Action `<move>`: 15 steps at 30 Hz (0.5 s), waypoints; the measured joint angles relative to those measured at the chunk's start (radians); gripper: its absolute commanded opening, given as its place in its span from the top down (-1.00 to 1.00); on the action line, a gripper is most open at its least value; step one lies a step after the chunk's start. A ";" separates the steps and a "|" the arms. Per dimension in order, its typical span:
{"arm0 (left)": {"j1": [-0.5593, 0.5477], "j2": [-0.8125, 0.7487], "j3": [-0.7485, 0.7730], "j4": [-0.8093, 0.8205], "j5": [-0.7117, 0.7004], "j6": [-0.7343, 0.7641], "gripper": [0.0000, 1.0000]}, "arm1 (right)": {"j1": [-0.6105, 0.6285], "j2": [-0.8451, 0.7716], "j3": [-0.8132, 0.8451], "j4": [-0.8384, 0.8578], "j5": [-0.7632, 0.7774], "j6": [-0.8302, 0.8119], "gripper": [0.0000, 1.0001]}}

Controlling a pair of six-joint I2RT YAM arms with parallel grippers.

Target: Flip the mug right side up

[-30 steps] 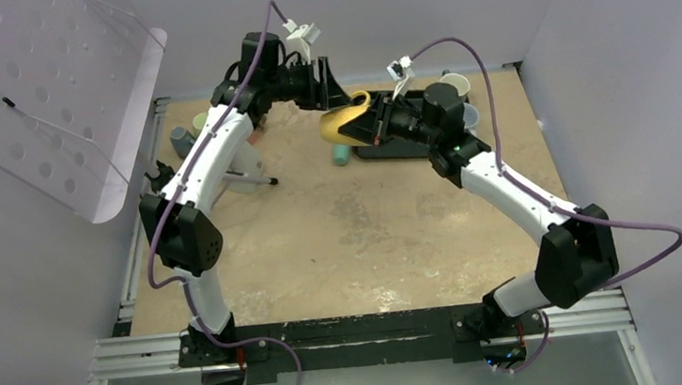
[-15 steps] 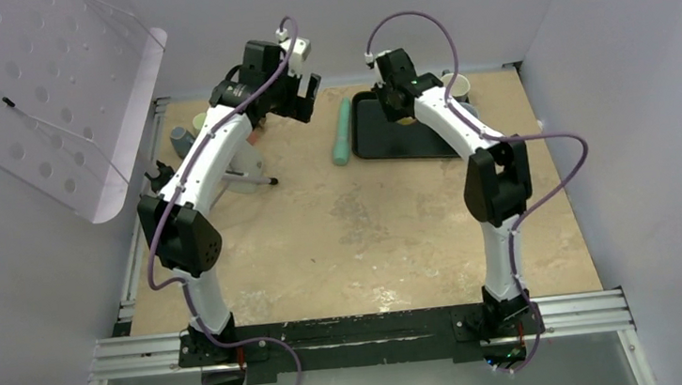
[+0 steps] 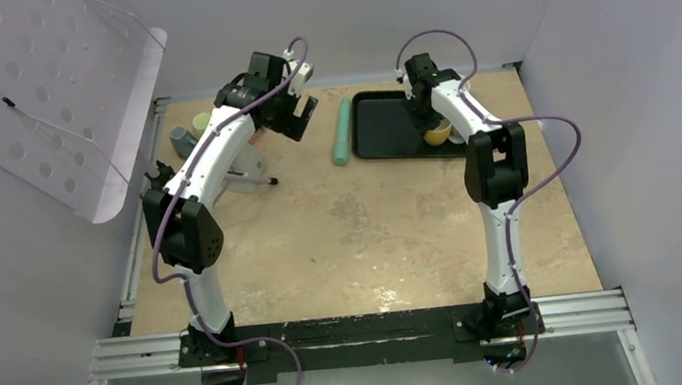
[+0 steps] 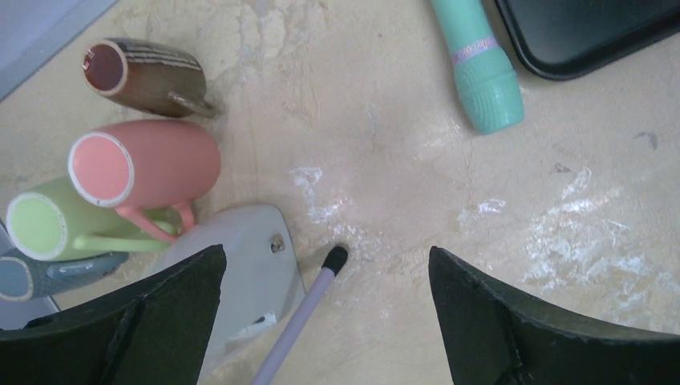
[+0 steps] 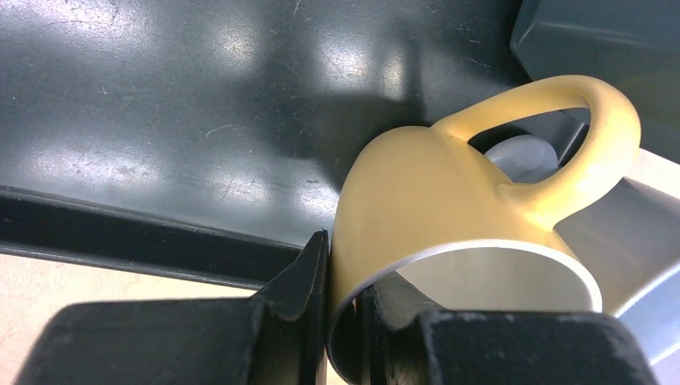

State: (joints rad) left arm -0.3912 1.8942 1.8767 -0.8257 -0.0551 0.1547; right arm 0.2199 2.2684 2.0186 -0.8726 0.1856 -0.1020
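Observation:
The yellow mug [image 3: 439,132] is at the right end of the black tray [image 3: 383,127]. In the right wrist view the mug [image 5: 449,192] has its pale inside and rim turned towards the camera, its base towards the tray [image 5: 160,120] and its handle to the upper right. My right gripper [image 5: 341,249] is shut on the mug's wall, one finger inside the rim and one outside; it also shows in the top view [image 3: 429,120]. My left gripper [image 4: 327,265] is open and empty above the table, to the left of the tray in the top view [image 3: 299,113].
A teal cylinder [image 3: 342,130] lies left of the tray. Pink [image 4: 152,160], green [image 4: 48,224] and brown [image 4: 144,72] mugs lie on their sides at the back left, by a grey stand [image 4: 248,257] with a purple rod. A clear perforated panel [image 3: 36,99] hangs at upper left.
A second ago both grippers met at the mug, held in the air left of the tray. The right arm has carried it to the tray's right end; the left gripper has drawn back, open.

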 measured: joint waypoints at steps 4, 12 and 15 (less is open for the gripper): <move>0.014 0.075 0.114 -0.040 0.002 0.007 -1.00 | -0.013 -0.003 0.000 0.005 -0.028 -0.006 0.14; 0.057 0.244 0.277 -0.061 -0.063 0.023 -1.00 | -0.011 -0.034 0.000 0.018 -0.022 -0.014 -0.22; 0.064 0.282 0.296 -0.048 -0.110 0.043 -0.77 | -0.011 -0.073 0.001 0.022 -0.013 -0.014 -0.22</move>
State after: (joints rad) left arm -0.3275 2.1757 2.1727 -0.8734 -0.1654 0.1982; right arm 0.2092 2.1956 2.0193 -0.8509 0.1730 -0.1158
